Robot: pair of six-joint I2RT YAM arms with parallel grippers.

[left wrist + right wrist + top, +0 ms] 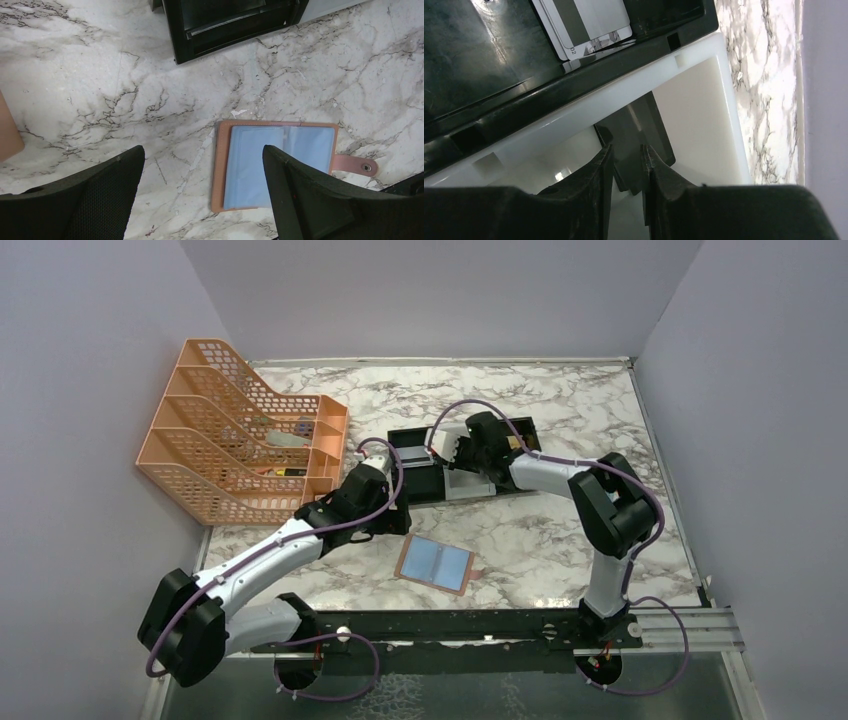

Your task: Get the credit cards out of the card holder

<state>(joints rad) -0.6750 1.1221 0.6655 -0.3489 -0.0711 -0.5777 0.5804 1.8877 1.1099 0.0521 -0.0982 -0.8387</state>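
The card holder (435, 563) lies spread open on the worktop (560, 530), blue lining up and snap tab out to one side, and my left pincer (202, 150) hangs released above it, touching nothing. My right pincer (626, 150) is partly open over the black card (644, 125) inside the white compartment of the tray (574, 95) — a greyish-silver card (594, 20) lies in the black compartment beside it.

Three plain lilac-grey walls closed the space in: a back wall (430, 290), a left wall (70, 390), a right wall (760, 390); no window showed. Between them lay a white marble table (560, 530) veined in grey and brown; a black metal rail (450, 625) ran along its near edge; an orange mesh file rack (230, 440) stood in the far left corner; the light was soft and even.
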